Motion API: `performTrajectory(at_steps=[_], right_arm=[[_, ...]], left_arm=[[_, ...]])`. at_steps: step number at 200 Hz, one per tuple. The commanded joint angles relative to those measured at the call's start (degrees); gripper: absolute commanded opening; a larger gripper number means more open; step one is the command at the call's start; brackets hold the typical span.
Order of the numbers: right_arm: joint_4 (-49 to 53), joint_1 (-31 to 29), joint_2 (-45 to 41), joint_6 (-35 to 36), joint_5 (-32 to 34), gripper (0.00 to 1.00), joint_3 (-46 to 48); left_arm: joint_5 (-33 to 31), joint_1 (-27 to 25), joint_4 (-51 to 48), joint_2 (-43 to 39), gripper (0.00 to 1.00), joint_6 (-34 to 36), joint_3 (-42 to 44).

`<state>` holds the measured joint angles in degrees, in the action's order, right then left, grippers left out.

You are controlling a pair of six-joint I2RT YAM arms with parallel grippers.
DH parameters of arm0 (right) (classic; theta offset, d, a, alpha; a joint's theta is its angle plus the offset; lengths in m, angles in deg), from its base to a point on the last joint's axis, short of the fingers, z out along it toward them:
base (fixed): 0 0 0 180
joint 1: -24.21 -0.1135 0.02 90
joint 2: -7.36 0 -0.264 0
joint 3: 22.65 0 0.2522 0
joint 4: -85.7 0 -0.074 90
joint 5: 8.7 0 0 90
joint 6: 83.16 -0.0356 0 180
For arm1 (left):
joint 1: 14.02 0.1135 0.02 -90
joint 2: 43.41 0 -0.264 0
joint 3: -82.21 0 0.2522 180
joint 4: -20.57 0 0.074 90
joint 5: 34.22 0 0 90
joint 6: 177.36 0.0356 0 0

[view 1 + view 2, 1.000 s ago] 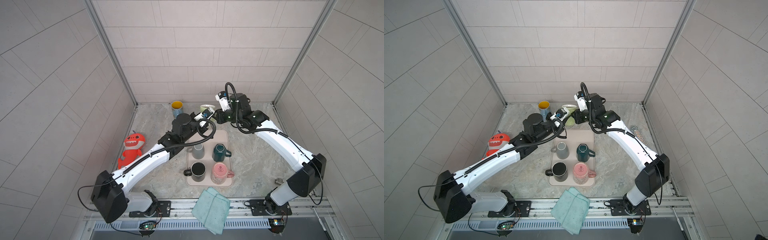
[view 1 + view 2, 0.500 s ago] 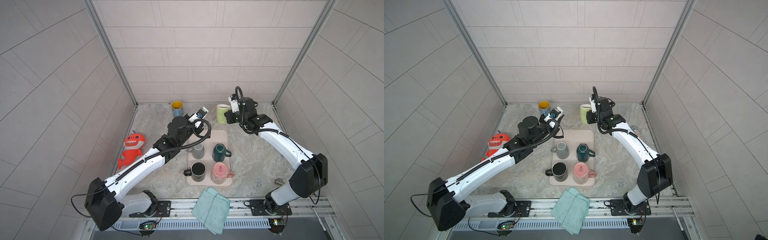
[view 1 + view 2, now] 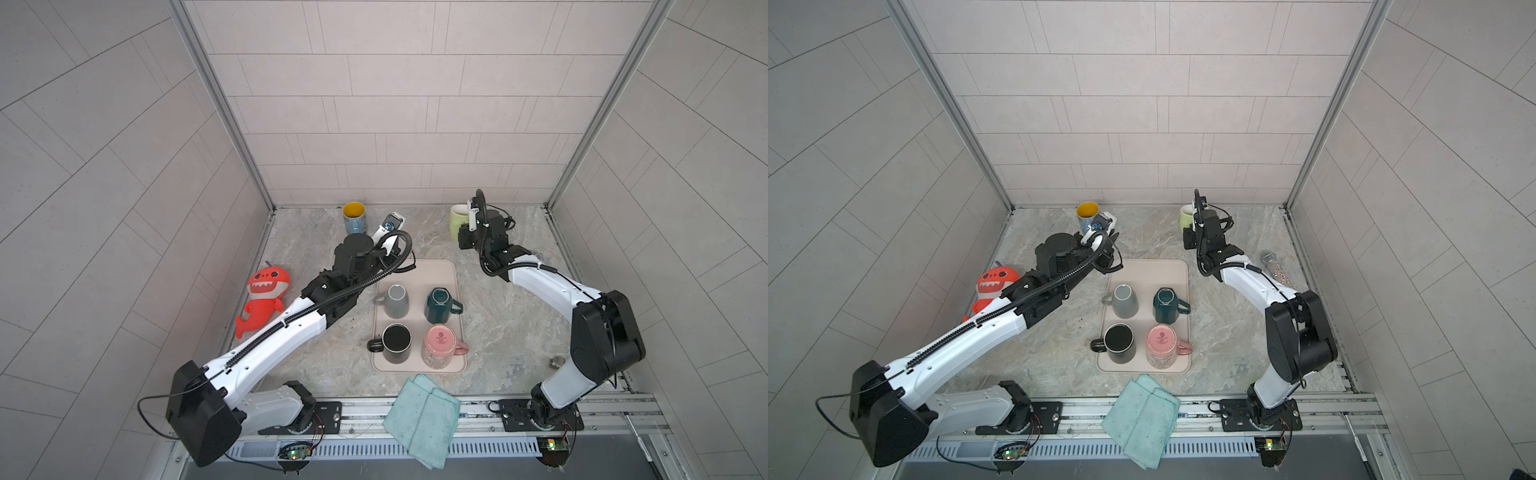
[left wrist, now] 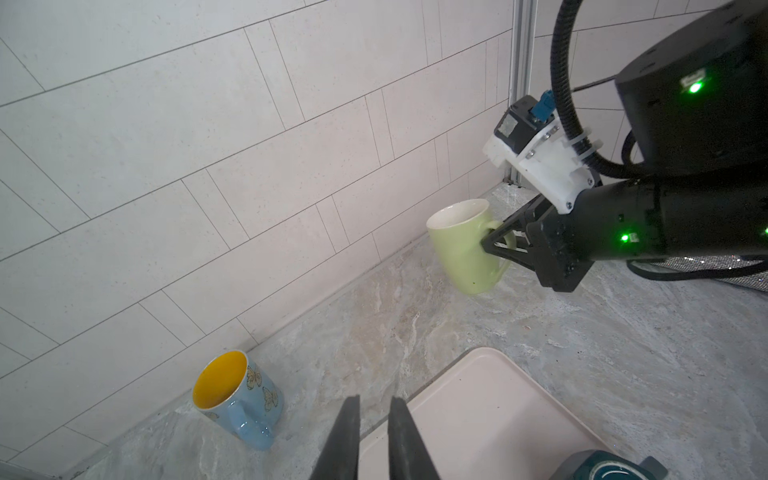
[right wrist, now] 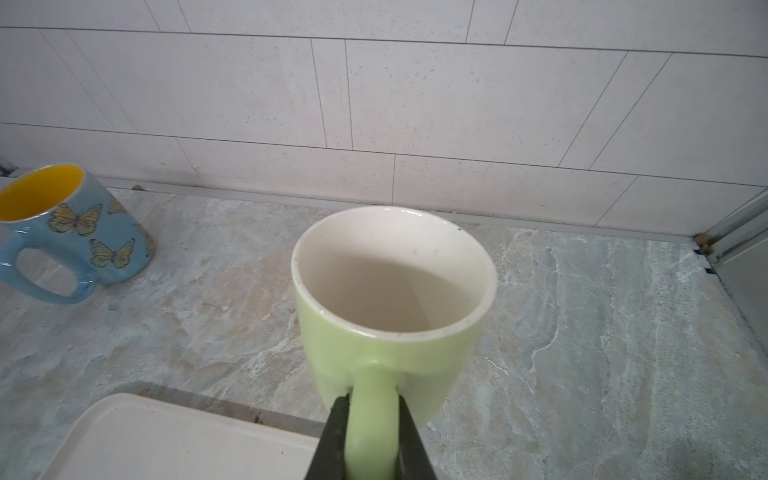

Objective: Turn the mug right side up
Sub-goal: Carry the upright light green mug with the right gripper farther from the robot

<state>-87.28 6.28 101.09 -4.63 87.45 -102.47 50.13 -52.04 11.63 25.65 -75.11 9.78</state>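
Your left gripper [image 4: 374, 401], lower centre of its wrist view, has let go and backed off, nearly closed on nothing. Right of centre in a top view, the pale green ceramic mug [image 3: 457, 216] now stands mouth-up, handle pinched in your right gripper [image 5: 372, 401], so the turn looks done. The back wall [image 3: 415, 166] is close behind, with bare marbled counter [image 3: 1254, 224] further right.

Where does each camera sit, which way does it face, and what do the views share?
Top views: high at the front, looking down toward the back wall; both arms whole, tray between them.
Left wrist: on the left arm, facing the back wall; left gripper in front, right gripper beyond.
Right wrist: on the right arm, facing the green mug; its fingers flank the handle.
Shared: green mug and blue mug appear in all.
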Motion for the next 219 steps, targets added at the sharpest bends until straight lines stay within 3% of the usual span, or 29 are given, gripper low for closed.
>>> performTrajectory(at_steps=[1, 83, 118, 219], right_arm=[[-12.25, 0.75, 1.61, 1.99, 5.57, 0.00, -0.50], [-25.05, 3.21, 11.51, 2.56, 10.95, 0.00, 0.58], [-27.66, 4.74, 15.03, -0.37, 10.60, 0.00, 0.19], [-35.70, 5.10, 19.50, -1.59, 13.09, 0.00, 3.37]], left_arm=[[0.45, 1.16, -1.99, -1.10, 0.17, -2.90, -1.01], [2.92, 3.47, -3.02, -1.09, 0.18, -6.25, -1.45], [3.09, 4.16, -3.64, -1.58, 0.18, -6.44, -1.28], [3.29, 4.53, -3.89, -1.97, 0.18, -7.33, -0.48]])
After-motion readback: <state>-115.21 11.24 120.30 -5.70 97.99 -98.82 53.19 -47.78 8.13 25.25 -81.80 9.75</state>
